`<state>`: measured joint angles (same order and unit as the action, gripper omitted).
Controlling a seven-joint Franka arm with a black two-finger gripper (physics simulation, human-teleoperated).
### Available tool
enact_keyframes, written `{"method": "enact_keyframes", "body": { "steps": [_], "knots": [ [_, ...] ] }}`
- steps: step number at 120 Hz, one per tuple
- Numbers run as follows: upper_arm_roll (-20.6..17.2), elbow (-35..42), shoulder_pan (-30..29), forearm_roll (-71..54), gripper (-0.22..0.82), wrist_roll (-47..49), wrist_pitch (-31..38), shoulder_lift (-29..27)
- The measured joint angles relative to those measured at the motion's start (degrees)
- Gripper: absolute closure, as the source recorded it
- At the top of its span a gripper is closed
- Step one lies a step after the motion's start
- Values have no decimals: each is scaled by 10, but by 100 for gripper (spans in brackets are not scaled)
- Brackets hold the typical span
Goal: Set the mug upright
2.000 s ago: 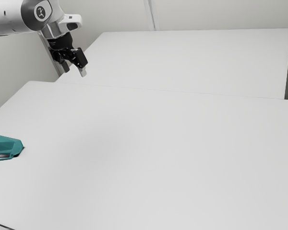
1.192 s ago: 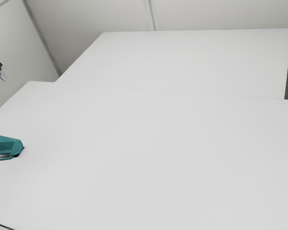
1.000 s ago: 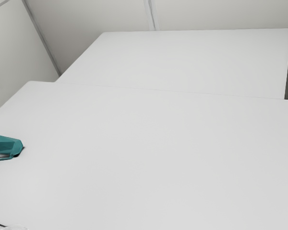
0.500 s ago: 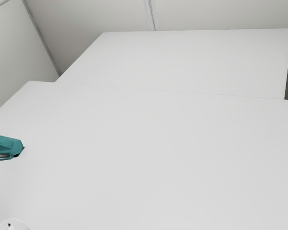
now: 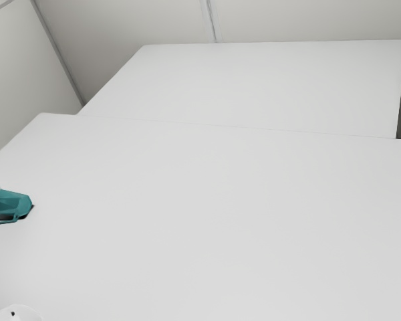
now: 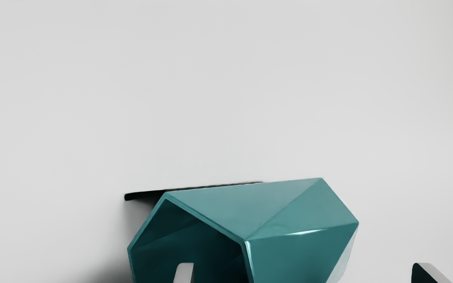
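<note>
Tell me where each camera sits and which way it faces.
Wrist view: rides with the gripper, facing down at the tipped teal mug and the table; two fingertips show at the bottom edge.
Exterior view: beside the arm, facing down across the table; some gripper at its left edge, a white arm part at bottom left.
Both share mug and table.

The glossy, faceted teal mug (image 6: 281,212) sits on a smooth, matt white table (image 6: 226,98).
</note>
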<state>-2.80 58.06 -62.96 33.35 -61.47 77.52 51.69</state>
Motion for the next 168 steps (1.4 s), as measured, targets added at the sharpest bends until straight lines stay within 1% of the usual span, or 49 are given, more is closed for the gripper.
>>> {"method": "enact_keyframes", "body": {
  "steps": [39,42,48,60,65,76,84,93,108,119,128,141,148,156,162,164,168],
  "knots": [
    [0,15,0,28,0,-15,-32,4],
    [1,16,0,29,1,-16,-35,4],
    [1,19,0,31,9,-16,-39,4],
    [1,22,0,33,35,-15,-46,4],
    [1,22,0,33,45,-15,-48,4],
    [0,22,-1,35,59,-14,-56,3],
    [0,22,-1,40,65,-12,-65,1],
    [-1,22,0,47,70,-11,-76,-2],
    [-2,33,-1,55,75,-6,-92,-8],
    [-3,46,-2,65,76,-4,-99,-16],
    [-3,66,-3,69,77,-2,-102,-42],
    [-1,125,4,66,78,0,-105,-114],
    [-1,144,13,59,78,1,-106,-139],
    [2,159,43,45,78,3,-104,-173],
    [6,179,77,28,78,6,-96,-208],
    [9,187,90,23,79,7,-92,-219],
    [28,204,127,12,79,10,-82,-244]
  ]
}}
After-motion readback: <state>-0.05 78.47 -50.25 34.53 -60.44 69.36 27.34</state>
